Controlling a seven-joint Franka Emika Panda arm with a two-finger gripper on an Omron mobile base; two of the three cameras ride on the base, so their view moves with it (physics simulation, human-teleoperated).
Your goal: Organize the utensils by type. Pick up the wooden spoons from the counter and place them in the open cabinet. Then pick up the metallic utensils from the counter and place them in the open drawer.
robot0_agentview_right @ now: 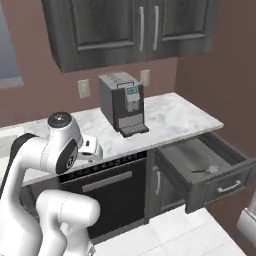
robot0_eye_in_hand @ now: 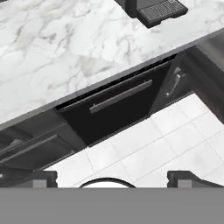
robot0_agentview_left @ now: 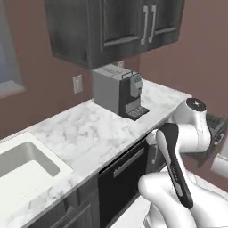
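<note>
My gripper (robot0_eye_in_hand: 113, 178) is open, its two dark fingertips (robot0_eye_in_hand: 33, 177) wide apart with nothing between them. It hangs in front of the white marble counter (robot0_eye_in_hand: 65, 52), above the tiled floor and looking at the black dishwasher front (robot0_eye_in_hand: 118, 98). The open drawer (robot0_agentview_right: 220, 187) stands pulled out at the right end of the base cabinets. One slim dark metallic utensil (robot0_agentview_right: 204, 170) lies on its flat grey inside. The counter (robot0_agentview_left: 89, 129) carries no spoons or other utensils that I can see. The wooden spoons and the open cabinet are out of view.
A grey coffee machine (robot0_agentview_left: 116, 91) stands at the back of the counter. A sink (robot0_agentview_left: 24, 162) is set in at the left. Dark wall cabinets (robot0_agentview_right: 135, 30) with shut doors hang above. My own arm (robot0_agentview_right: 55, 150) rises in front of the dishwasher.
</note>
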